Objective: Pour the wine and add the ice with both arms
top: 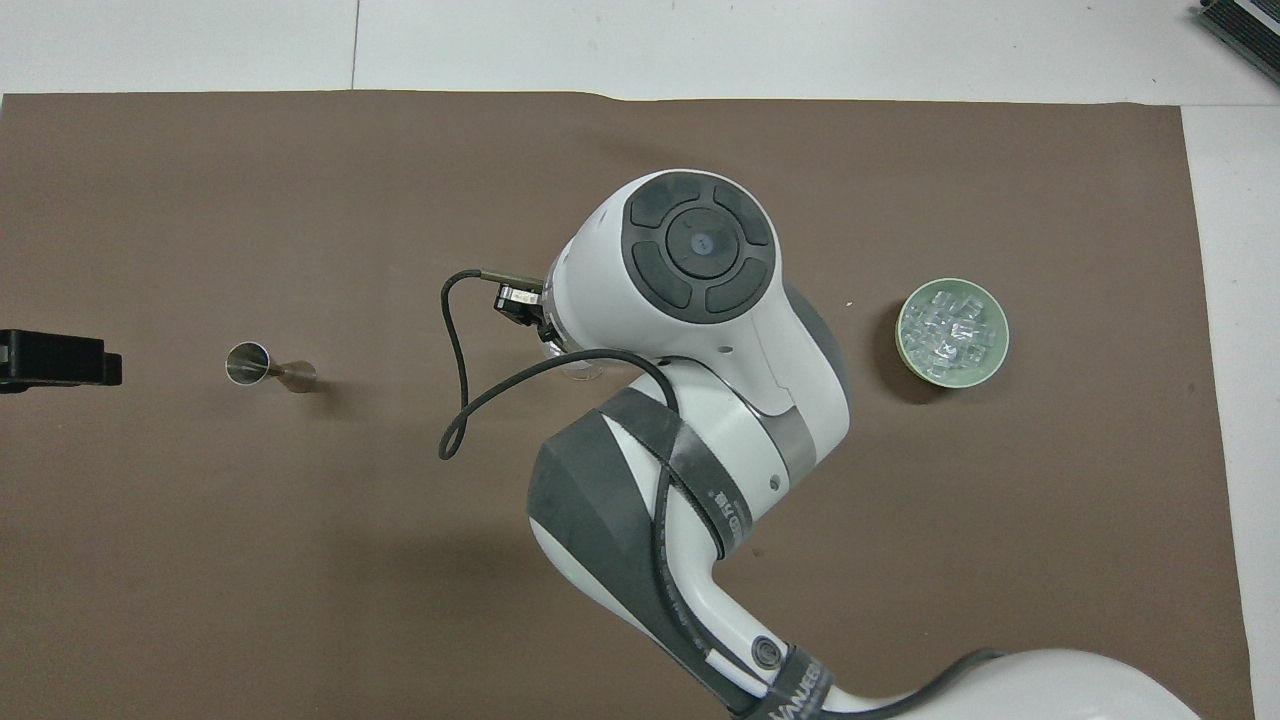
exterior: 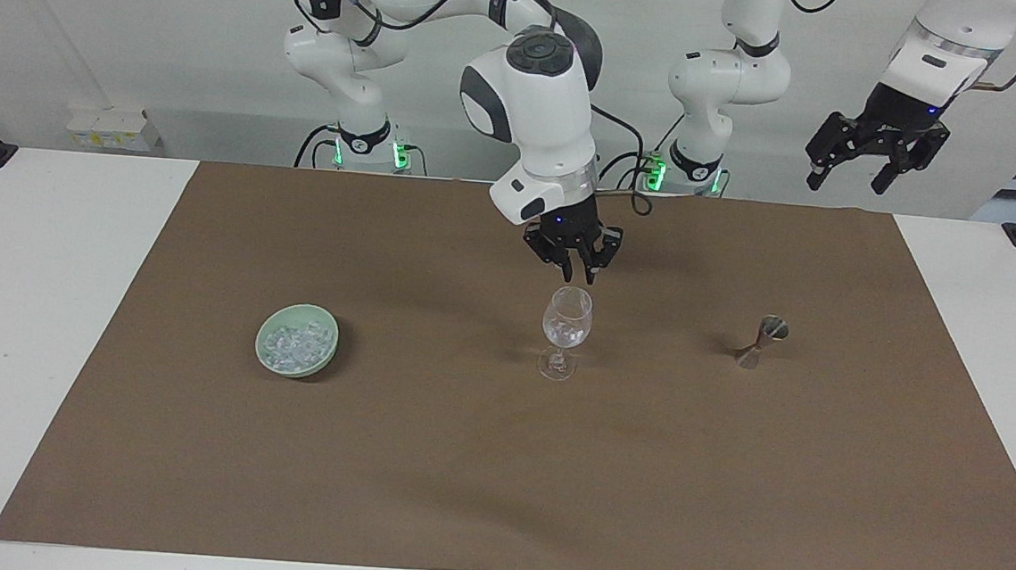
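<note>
A clear stemmed glass (exterior: 566,325) stands mid-mat with a few chunks of ice (exterior: 566,331) in its bowl. My right gripper (exterior: 574,274) hangs just above the glass rim, not touching it and holding nothing I can see. In the overhead view the right arm (top: 690,300) covers its gripper and all but a sliver of the glass (top: 582,369). More ice (exterior: 293,343) (top: 951,331) fills a green bowl (exterior: 326,346) (top: 905,355) toward the right arm's end. My left gripper (exterior: 848,176) (top: 55,357) waits open and empty, raised over the left arm's end. No wine is in view.
A small metal jigger (exterior: 759,340) (top: 262,366) stands upright on the brown mat (exterior: 494,481), between the glass and the left arm's end. A black cable (top: 455,400) loops off the right wrist above the mat.
</note>
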You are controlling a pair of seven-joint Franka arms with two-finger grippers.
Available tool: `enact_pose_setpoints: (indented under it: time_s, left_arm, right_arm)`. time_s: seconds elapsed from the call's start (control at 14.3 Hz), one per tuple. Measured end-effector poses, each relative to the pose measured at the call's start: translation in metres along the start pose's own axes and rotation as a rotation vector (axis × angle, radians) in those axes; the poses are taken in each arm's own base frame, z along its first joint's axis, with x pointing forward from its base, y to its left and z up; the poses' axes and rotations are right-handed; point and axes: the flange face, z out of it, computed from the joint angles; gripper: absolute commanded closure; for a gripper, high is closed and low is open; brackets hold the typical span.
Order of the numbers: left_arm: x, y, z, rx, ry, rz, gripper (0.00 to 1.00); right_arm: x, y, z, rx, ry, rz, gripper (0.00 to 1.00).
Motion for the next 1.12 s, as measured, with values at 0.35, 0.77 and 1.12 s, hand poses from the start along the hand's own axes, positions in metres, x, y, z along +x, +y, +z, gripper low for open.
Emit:
enact_pose_setpoints:
  time_s: [0.35,0.77,1.12]
  left_arm:
    - [-0.001,0.001,-0.001,0.004,0.004,0.006,0.0]
    - [0.0,0.002,-0.009,0.009,0.021,0.012,0.0]
    - [0.001,-0.001,-0.005,0.012,0.013,0.01,0.0]
  right_arm:
    - [0.028,0.053,-0.058,-0.055,0.027,0.032,0.0]
    - [0.037,0.135,-0.122,-0.155,0.042,-0.048,0.0]
    - [0.032,0.168,-0.155,-0.211,0.016,-0.124,0.0]
